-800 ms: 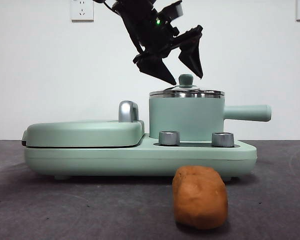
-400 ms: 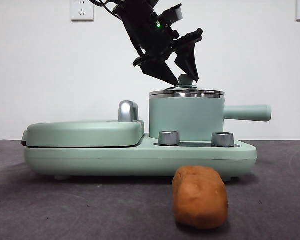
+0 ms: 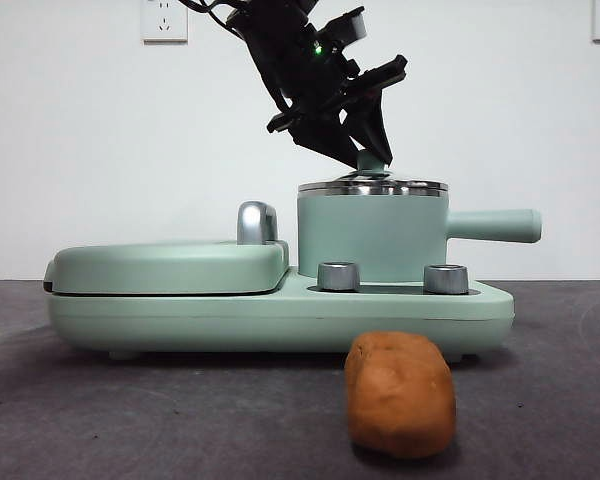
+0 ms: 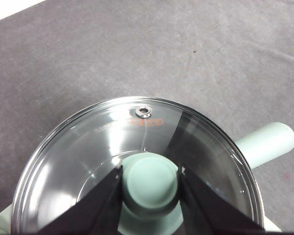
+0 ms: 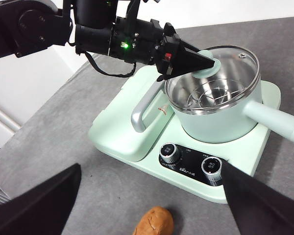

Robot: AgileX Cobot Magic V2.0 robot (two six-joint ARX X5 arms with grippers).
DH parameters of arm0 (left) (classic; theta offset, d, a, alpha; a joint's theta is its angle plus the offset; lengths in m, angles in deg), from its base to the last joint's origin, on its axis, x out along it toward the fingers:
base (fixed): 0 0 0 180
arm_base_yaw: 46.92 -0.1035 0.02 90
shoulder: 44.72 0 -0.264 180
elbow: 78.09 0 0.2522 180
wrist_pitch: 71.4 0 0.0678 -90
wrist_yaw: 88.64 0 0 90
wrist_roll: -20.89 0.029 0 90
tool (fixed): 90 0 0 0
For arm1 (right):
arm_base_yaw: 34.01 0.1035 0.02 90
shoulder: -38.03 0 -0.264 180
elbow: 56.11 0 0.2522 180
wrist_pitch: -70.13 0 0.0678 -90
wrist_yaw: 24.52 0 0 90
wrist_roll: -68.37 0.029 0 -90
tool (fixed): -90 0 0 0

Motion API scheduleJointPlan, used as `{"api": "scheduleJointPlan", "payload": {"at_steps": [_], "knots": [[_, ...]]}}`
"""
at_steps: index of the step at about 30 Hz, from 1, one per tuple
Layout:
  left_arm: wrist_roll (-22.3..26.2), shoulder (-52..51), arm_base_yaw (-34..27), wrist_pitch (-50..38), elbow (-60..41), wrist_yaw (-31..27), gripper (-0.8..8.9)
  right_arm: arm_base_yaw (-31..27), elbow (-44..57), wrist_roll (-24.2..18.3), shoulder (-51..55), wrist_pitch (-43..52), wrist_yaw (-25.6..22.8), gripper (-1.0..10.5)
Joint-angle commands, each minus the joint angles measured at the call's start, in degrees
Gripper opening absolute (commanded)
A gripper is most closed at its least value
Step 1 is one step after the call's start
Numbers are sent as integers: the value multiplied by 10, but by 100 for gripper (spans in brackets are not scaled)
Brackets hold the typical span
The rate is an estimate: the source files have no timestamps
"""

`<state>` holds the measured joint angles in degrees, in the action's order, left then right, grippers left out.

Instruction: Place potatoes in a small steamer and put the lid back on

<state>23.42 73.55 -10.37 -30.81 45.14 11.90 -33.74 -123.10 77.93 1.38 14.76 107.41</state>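
A single oblong orange-brown potato [image 3: 400,395] lies on the dark grey surface at the bottom of the front view, right of centre, its skin smooth and matte. Behind it at mid-frame stands the mint-green steamer pot [image 3: 373,238], upright, its straight handle [image 3: 495,226] pointing right. The round glass lid [image 4: 137,161] with steel rim, vent hole and mint-green knob [image 4: 151,182] sits on the pot.

Left gripper [image 4: 149,183] fingers clamped, arm angled down; right gripper [image 5: 149,196] fingers spread.
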Motion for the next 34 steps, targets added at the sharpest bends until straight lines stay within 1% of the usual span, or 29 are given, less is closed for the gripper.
{"api": "scheduleJointPlan", "payload": {"at_steps": [1,4,7,12,14,16,23,26,29,34], "knots": [[-2,5,3,-2,30,-2,88,0,-10,21,-4,3,-2,456],[-2,-7,0,19,53,-2,88,4,-15,22,-12,-4,-6,456],[-1,-16,-3,57,85,-2,88,19,-29,22,-28,-31,-29,456],[17,-21,-14,141,144,-2,88,75,-58,22,-69,-78,-69,456],[24,-25,-21,170,160,-2,88,111,-69,26,-89,-87,-91,456],[26,-28,-28,189,170,-2,88,150,-75,42,-107,-87,-115,456],[28,-59,-65,230,171,-2,88,306,-79,99,-186,-85,-241,456],[28,-71,-86,245,171,-2,88,365,-79,128,-231,-81,-280,456],[28,-84,-108,256,171,-2,88,412,-79,148,-281,-72,-311,456],[26,-99,-146,264,171,0,88,460,-79,167,-368,-67,-350,456]]}}
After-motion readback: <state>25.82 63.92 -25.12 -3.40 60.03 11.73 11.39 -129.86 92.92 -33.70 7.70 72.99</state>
